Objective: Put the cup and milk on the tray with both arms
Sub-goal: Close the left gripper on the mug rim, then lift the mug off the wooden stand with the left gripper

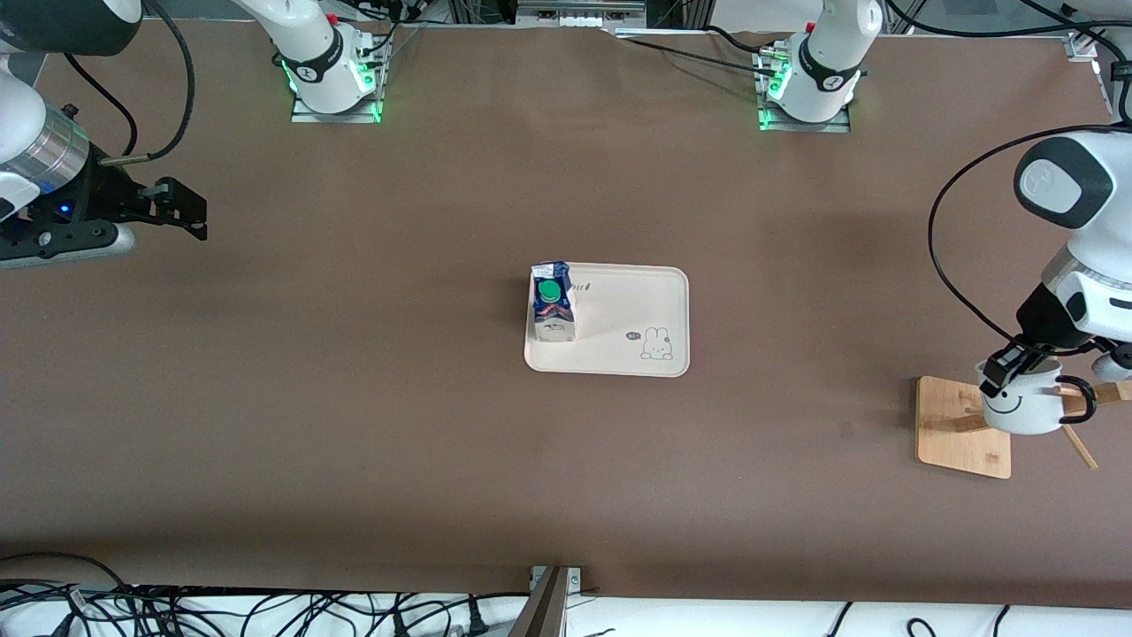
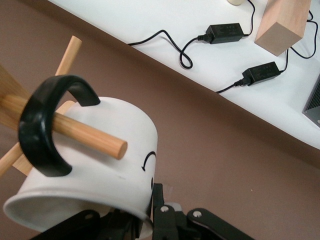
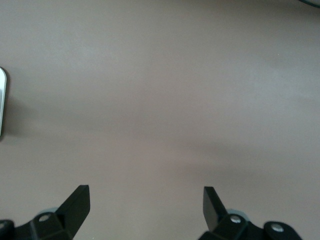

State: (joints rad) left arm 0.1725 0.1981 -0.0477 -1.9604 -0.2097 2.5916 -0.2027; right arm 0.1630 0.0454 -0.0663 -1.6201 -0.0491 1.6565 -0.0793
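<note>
Left gripper (image 1: pixel 1017 367) clamped on the cup (image 1: pixel 1026 402) rim at the left arm's end of the table — cup handle hooked on a peg of the wooden stand (image 1: pixel 964 425). Milk (image 1: pixel 553 303) stands on the tray (image 1: pixel 619 358), mid-table. Right gripper (image 1: pixel 181 212) waits, fingers spread wide, over bare table.

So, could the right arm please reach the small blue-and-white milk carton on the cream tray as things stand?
Probably yes: the right tool is open, and only bare brown table lies between it and the carton.
</note>
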